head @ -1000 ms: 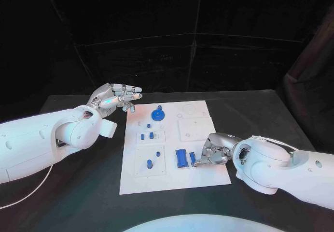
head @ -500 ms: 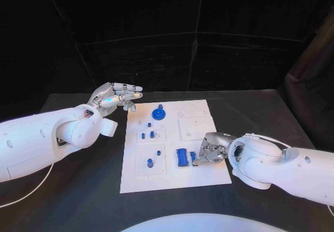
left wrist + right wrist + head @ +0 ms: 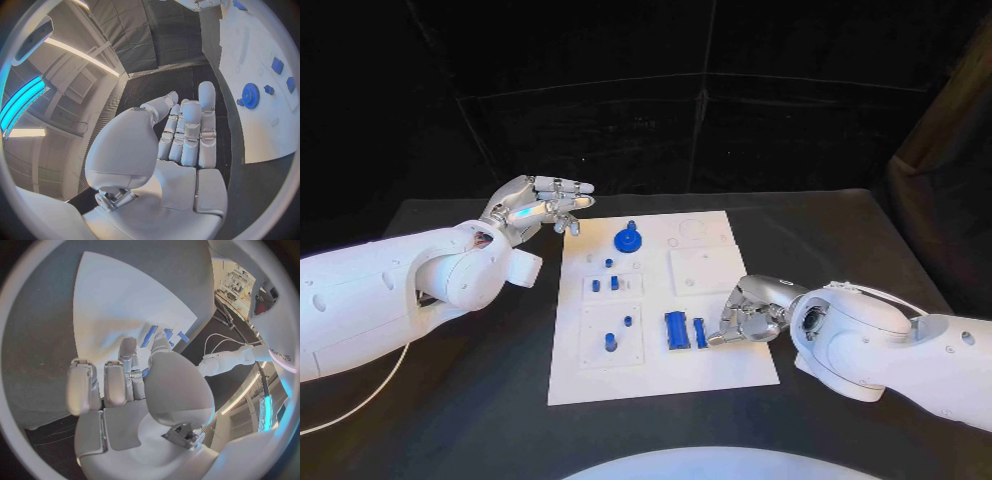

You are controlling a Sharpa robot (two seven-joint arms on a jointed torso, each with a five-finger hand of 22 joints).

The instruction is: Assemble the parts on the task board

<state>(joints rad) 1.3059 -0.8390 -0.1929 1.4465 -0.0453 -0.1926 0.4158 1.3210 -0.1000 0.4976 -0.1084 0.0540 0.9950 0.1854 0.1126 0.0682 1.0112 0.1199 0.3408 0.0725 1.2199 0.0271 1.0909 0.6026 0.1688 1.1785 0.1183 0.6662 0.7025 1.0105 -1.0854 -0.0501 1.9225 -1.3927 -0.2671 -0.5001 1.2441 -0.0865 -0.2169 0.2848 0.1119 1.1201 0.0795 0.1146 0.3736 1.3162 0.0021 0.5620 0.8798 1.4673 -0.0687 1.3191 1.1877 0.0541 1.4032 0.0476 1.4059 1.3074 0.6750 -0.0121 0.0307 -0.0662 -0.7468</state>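
The white task board [image 3: 661, 365] lies mid-table. A blue gear [image 3: 629, 238] stands at its far end. Small blue pegs [image 3: 604, 284] sit in the board's left plates. A blue block [image 3: 676, 328] lies near the front, with a narrow blue bar [image 3: 700, 332] beside it. My right hand [image 3: 750, 318] is low on the board, shut but empty, its thumb tip near that bar. My left hand [image 3: 538, 205] hovers off the far left corner, fingers apart, empty.
The black table [image 3: 459, 330] surrounds the board on all sides. One white plate lies in the far part of the board's right half. My left forearm [image 3: 401, 290] hangs over the table's left side, my right forearm [image 3: 891, 345] over its right front.
My right arm has shifted slightly while the hand stayed at the narrow bar, which sits a touch nearer the front edge. The left hand has not moved.
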